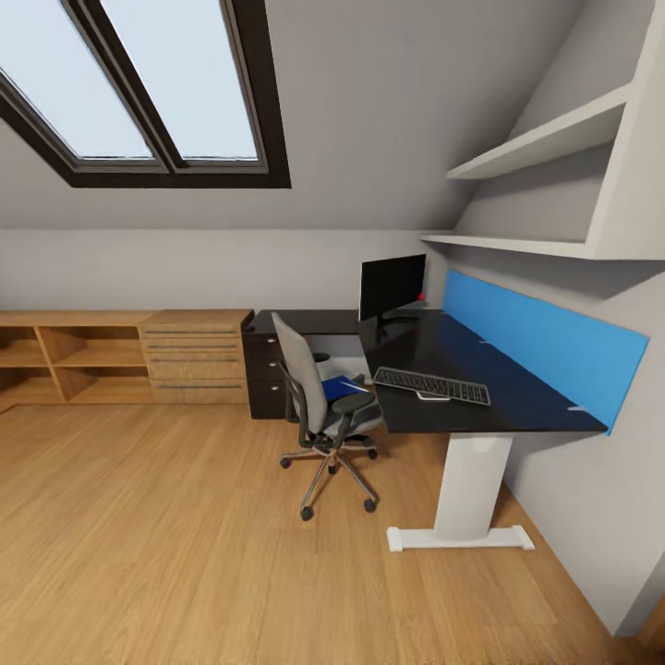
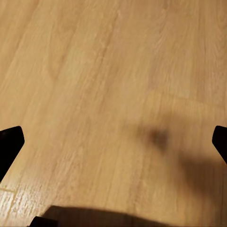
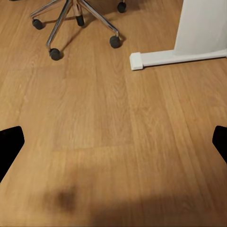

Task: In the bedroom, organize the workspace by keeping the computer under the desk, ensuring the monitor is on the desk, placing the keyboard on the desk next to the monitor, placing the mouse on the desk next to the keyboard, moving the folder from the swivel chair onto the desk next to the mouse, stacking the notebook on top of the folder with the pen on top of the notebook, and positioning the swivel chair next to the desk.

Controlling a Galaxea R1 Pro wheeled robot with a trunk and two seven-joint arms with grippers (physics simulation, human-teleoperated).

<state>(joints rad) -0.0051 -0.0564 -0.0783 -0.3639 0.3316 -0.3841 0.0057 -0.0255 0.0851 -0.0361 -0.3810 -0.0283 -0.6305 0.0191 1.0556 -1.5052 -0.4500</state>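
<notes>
The black desk runs along the right wall on a white pedestal leg. At its far corner stands the monitor. The keyboard lies near the desk's front edge, with a small rounded thing against it that is too small to name. The grey swivel chair is pulled up to the desk, and the blue folder lies on its seat. Both my left gripper and my right gripper are open over bare floor, nothing between their fingers.
A light wooden drawer chest and low open shelving line the back wall. Dark desk drawers sit behind the chair. A blue wall panel backs the desk. The chair's chrome base and the pedestal foot lie ahead of my right gripper.
</notes>
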